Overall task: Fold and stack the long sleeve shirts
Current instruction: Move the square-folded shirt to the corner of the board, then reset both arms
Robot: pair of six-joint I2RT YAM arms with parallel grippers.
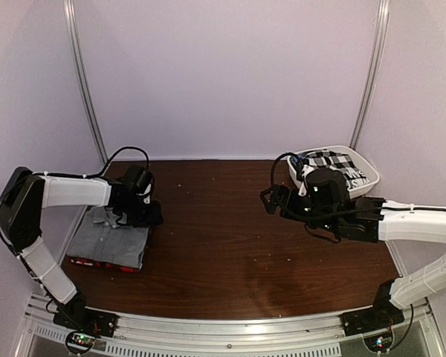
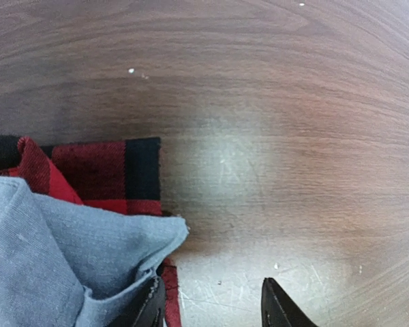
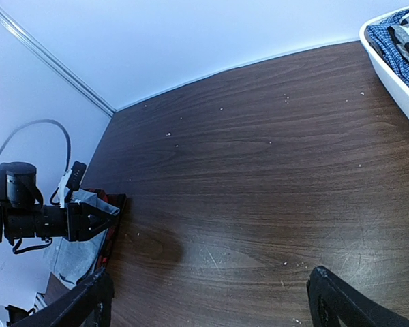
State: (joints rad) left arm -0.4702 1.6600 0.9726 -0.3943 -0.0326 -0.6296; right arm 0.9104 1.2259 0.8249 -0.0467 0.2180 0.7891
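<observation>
Top external view: the left gripper (image 1: 137,216) sits low over the far right corner of a folded stack at the left of the bench (image 1: 230,245). The grey shirt (image 1: 108,239) lies on top of the plaid shirt (image 1: 97,262), of which only a red edge peeps out. The right gripper (image 1: 271,199) hovers mid-bench, well apart from the stack, near a white basket (image 1: 368,181).

Left wrist view: the gripper is about half open. One of its fingers (image 2: 146,308) touches the grey corner, the other stands over bare wood, and nothing looks clamped. I would say the stack is being finished off. The gripper should rise straight up before swinging away, so the finger does not drag the grey corner off the plaid beneath.

Right wrist view: this gripper is spread wide and empty, with only bench between the fingers.

Counting: two shirts in the stack, one grey and one plaid; two grippers; one basket, holding checked cloth whose pieces I cannot count.
</observation>
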